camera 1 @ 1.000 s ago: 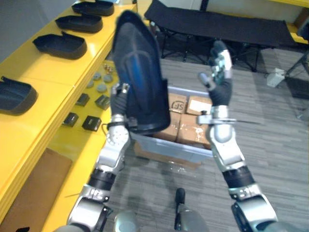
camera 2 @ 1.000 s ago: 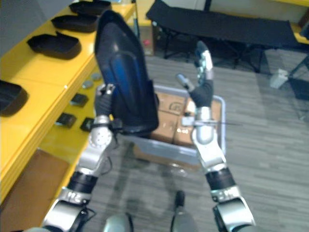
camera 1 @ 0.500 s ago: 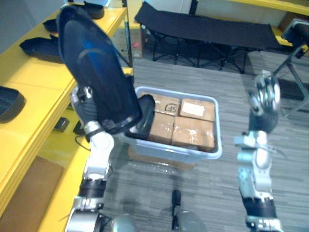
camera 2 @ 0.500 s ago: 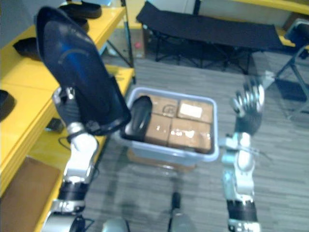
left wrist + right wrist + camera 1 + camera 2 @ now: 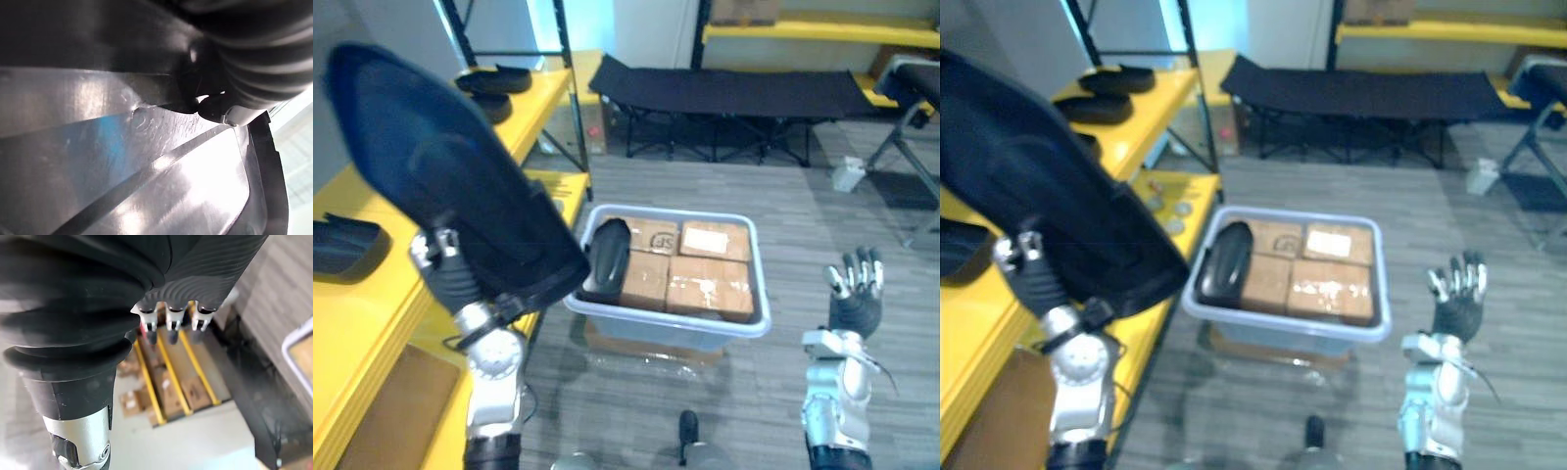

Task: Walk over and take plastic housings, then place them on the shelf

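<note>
In your left eye view, the left hand is clenched on the lower rim of a large dark housing. It holds the housing raised and tilted above the yellow shelf. Near it on the floor stands a pale crate holding cardboard boxes, with a second housing leaning at its left end. Your right hand is low on the right, fingers straight up, grasping nothing.

The right eye view shows more housings lying farther back on the shelf.

In the left wrist view, the held housing's glossy face sits right against the hand.

In the right wrist view, the fingers point straight out, released.
</note>
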